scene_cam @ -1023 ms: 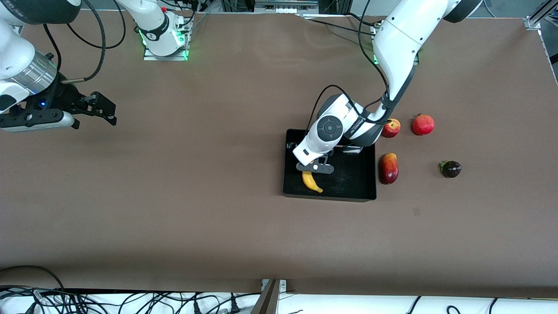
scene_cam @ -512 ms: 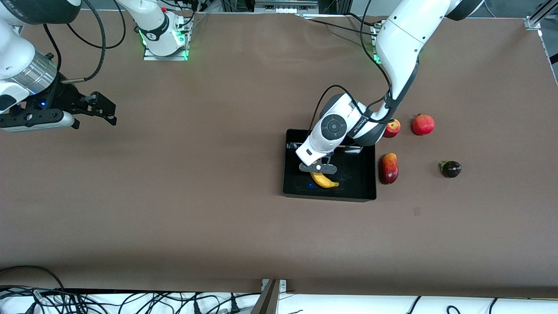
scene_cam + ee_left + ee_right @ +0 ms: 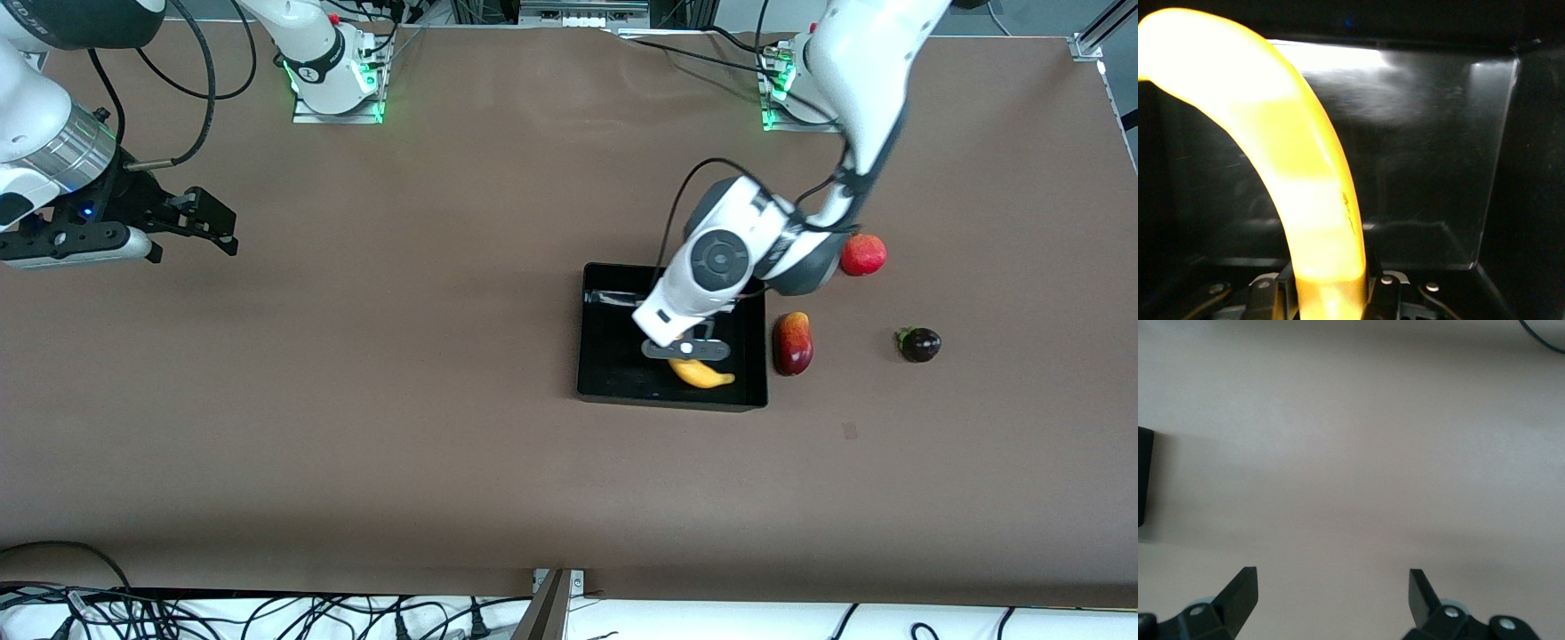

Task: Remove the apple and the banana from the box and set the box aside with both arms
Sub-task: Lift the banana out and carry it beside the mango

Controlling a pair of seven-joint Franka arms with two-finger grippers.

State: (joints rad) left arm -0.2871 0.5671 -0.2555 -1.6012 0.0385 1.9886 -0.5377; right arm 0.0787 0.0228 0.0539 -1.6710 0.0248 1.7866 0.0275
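Observation:
The black box (image 3: 605, 373) sits mid-table. My left gripper (image 3: 689, 356) is shut on the yellow banana (image 3: 704, 374) and holds it up over the box, near the wall nearer the front camera. In the left wrist view the fingers (image 3: 1386, 297) clamp the banana (image 3: 1291, 167) over the glossy box floor (image 3: 1425, 153). The apple is hidden under the left arm's wrist. My right gripper (image 3: 209, 222) is open and empty over bare table at the right arm's end, waiting; the right wrist view shows it (image 3: 1333, 587) over the bare brown surface.
Beside the box toward the left arm's end lie a red-yellow mango (image 3: 792, 343), a round red fruit (image 3: 863, 254) and a small dark fruit (image 3: 919, 344). A black edge (image 3: 1143, 477) shows at the side of the right wrist view.
My left gripper has carried the banana across the box toward the left arm's end, and the banana has turned. The left wrist now covers the apple. The right arm has not moved.

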